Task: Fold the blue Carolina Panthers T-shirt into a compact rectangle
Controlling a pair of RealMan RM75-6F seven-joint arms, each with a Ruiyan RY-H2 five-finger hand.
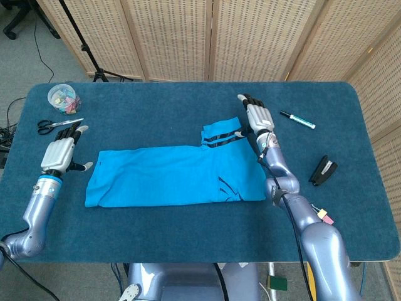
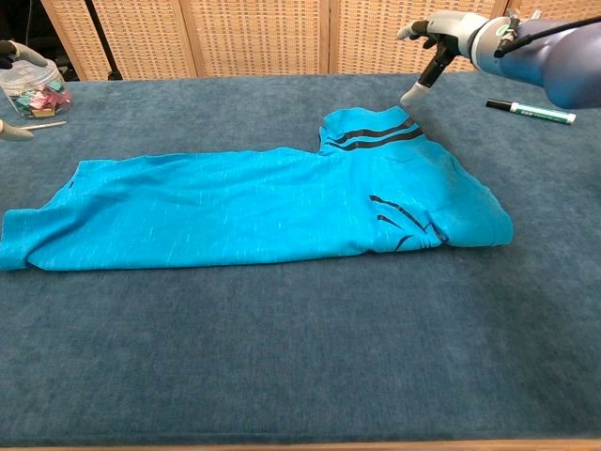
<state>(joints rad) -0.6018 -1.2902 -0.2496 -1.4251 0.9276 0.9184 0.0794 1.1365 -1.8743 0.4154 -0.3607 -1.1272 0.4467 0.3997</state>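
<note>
No text, brand, number or sign can be read in either view. The shirt (image 1: 172,175) shows only dark stripes on its sleeve and a few dark strokes of a print near the folded edge, too partial to read. The marker (image 1: 297,120) and the jar (image 1: 64,97) are too small for any lettering to be made out.

Blue carpeted desk (image 1: 188,232). Far left corner: clear tub of coloured clips (image 1: 64,97), scissors (image 1: 56,124) just in front. Right side: black-capped marker (image 1: 297,120), black stapler (image 1: 322,170), pink-and-yellow binder clip (image 1: 323,216) near the front edge.
</note>
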